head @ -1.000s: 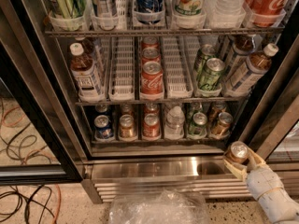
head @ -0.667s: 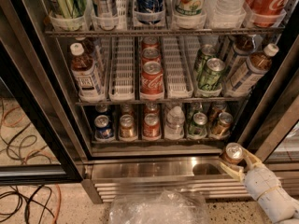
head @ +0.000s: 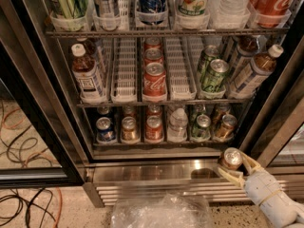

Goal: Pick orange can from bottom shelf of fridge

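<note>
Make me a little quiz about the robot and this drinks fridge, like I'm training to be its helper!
1. True or false: the pincer is shut on the orange can and holds it outside the fridge, low on the right.
2. Which drink stands at the left end of the bottom shelf?
A) blue can
B) green can
C) clear bottle
3. Fill in the gap: on the shelf above, the front can in the middle lane is ___ in colour.

Key: 1 true; 2 A; 3 red.
</note>
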Motion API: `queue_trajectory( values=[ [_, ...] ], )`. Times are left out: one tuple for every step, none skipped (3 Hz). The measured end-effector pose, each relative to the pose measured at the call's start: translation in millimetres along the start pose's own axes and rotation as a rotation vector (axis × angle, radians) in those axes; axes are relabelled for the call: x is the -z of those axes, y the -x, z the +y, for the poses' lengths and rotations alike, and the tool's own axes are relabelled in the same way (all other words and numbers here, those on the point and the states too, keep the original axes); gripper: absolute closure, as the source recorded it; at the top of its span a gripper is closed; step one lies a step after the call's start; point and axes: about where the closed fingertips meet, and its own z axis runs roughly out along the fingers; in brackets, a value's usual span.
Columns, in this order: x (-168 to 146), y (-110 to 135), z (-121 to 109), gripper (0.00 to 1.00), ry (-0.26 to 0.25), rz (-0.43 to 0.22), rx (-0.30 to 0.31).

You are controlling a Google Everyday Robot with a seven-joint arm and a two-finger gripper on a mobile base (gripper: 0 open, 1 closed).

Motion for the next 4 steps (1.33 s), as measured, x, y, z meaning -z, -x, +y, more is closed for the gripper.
queue_trajectory(
  values=[
    [11.7, 16.6, 54.6, 1.0, 0.173, -0.049, 0.006],
    [31.1, 21.1, 111.5, 1.0, 0.343, -0.084, 0.08],
    [33.7, 21.6, 120.5, 1.0, 0.374, -0.092, 0.102],
    [33.7, 21.6, 120.6, 1.0, 0.374, -0.092, 0.102]
  ],
)
